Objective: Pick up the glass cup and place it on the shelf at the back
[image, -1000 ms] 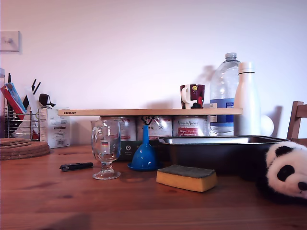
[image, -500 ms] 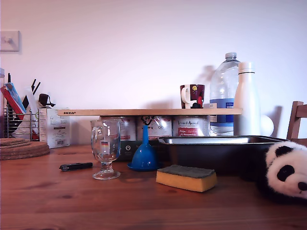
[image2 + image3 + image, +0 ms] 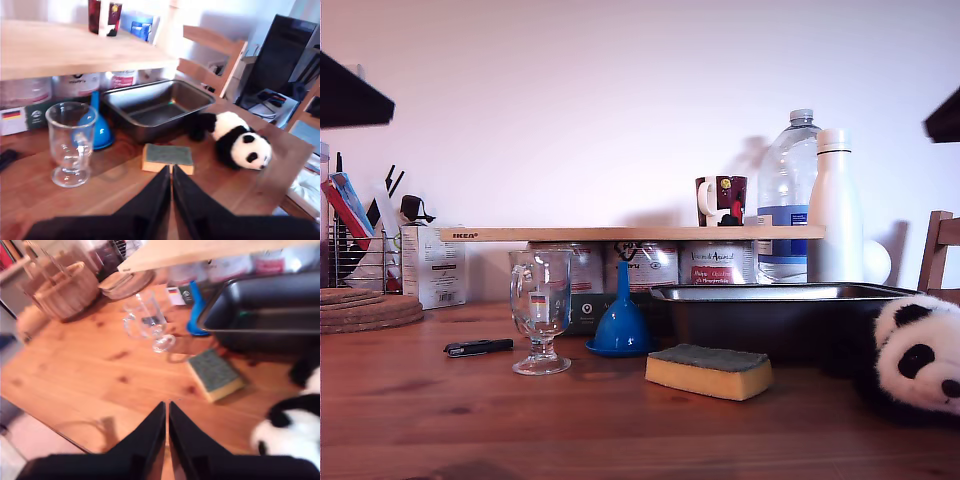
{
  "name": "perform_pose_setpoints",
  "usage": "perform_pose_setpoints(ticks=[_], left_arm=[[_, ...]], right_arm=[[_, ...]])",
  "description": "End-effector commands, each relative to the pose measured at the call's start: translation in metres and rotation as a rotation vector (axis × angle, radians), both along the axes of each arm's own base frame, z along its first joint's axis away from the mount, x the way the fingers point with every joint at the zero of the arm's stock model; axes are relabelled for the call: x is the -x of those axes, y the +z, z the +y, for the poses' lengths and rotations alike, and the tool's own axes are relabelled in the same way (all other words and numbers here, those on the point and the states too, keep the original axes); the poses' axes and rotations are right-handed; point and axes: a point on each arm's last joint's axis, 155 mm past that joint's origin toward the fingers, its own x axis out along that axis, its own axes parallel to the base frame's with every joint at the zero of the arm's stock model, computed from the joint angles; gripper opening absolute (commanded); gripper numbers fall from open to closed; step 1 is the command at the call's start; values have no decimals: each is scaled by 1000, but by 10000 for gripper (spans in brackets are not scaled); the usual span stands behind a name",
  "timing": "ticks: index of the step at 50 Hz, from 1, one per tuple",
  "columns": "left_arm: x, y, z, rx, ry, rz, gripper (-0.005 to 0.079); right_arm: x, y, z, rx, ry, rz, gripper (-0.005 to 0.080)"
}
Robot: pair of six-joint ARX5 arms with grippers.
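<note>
Standing empty, glass cup beside blue funnel

Blue funnel stands wide end down on the wooden table, just beside the dark baking tray. Yellow sponge lies green side up before the tray; panda plush at the exterior view's right, stacked cork mats at its left.

It was a home, a kitchen or dining corner: the wooden table held a baking tray, sponge, cork trivets (stacked) and plush panda, beside a chair.
</note>
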Motion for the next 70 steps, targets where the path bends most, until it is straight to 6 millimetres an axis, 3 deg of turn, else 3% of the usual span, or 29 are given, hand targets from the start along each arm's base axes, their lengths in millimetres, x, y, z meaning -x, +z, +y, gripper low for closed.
perform_pose_setpoints(ticks=[1,9,11,16,20,36,43,56,70], left_arm=[[-2,-3,0,1,6,0,-16],[-3,-4,-4,-43,-21,-44,16],[-3,-7,-5,-61,-29,-45,98],[-1,-12,-10,-83,-62,-45,412],[-2,-17,-11,-115,-71,-57,531],[4,-32,-19,-159,-155,-35,532],[3,-30,-20,-161,-184,-62,532],[-4,-16,-20,-153,-209,-158,531],[-13,-30,-19,-191,-251,-170,531]], right_arm=[[-2,6,1,-16,-2,-14,-12],[-2,-4,2,31,13,-3,-12],[-2,-6,2,37,14,4,-12],[-1,-10,2,48,16,18,-12],[0,-13,2,53,20,28,-12],[2,-17,1,62,23,46,-12],[5,-17,4,55,43,49,-12],[31,7,38,24,284,-77,-12],[53,14,62,28,426,-136,-12]])
